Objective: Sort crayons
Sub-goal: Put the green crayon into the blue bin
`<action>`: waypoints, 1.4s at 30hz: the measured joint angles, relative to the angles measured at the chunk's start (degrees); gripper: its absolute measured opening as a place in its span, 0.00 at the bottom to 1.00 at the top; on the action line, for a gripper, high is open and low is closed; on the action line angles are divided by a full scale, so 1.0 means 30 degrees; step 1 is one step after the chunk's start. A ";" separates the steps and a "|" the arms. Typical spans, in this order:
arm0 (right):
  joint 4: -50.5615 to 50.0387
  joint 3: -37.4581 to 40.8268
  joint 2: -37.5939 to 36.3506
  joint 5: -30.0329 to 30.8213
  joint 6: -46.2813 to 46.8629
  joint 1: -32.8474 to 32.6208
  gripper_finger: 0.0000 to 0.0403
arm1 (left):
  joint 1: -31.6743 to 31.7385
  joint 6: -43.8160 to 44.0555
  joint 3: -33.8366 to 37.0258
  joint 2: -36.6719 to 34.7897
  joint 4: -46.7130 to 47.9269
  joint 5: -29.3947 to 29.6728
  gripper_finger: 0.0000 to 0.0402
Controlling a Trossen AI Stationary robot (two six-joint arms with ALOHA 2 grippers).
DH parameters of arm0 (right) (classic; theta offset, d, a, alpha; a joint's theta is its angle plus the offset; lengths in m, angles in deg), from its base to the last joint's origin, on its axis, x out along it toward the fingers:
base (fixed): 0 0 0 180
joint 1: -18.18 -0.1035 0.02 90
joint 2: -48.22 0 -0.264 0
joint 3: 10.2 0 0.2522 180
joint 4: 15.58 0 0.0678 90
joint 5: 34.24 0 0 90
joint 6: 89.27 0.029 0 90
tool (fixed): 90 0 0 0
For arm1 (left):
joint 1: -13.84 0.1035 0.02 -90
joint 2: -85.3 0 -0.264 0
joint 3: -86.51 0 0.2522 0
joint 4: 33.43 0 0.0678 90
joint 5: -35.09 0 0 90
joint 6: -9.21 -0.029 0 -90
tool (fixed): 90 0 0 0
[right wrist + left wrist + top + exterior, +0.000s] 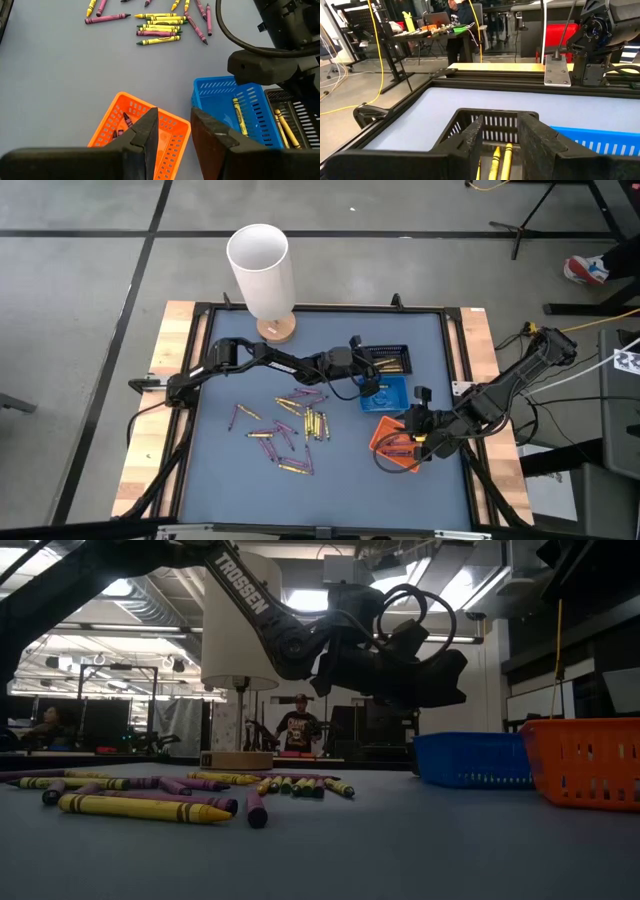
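Small wax crayons (290,425): most loose on desk beside orange plastic tray (392,442); few binned. Left gripper (500,142), right gripper (172,131): jaws narrowly parted, empty.

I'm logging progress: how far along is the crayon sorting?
Early. A few yellow crayons lie in the black tray, one in the blue tray, purple ones in the orange tray. The left end effector is over the black tray, the right open over the orange. Most crayons remain loose.
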 joint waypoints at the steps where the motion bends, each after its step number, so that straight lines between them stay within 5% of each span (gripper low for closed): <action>1: 0.0000 0.0000 0.0000 0.0000 0.0000 0.0000 0.28 | -0.0033 0.0007 0.0012 -0.0045 0.0016 0.0002 0.27; 11: 0.0044 0.0000 0.0007 0.0000 0.0000 0.0003 0.28 | -0.1207 -0.0499 0.0012 -0.1665 0.1752 -0.0034 0.27; 24: 0.0025 0.0000 0.0007 0.0000 0.0000 0.0003 0.28 | -0.3006 -0.0329 0.0012 -0.5917 1.2001 -0.0026 0.27; 31: 0.0016 0.0000 0.0007 0.0000 -0.0021 0.0001 0.28 | -0.3941 0.4203 0.0012 -0.6801 1.6440 -0.0026 0.27; 42: 0.0015 0.0000 0.0007 0.0000 -0.0022 0.0005 0.28 | -0.5740 1.5529 0.0012 -0.6802 2.2108 -0.0114 0.27</action>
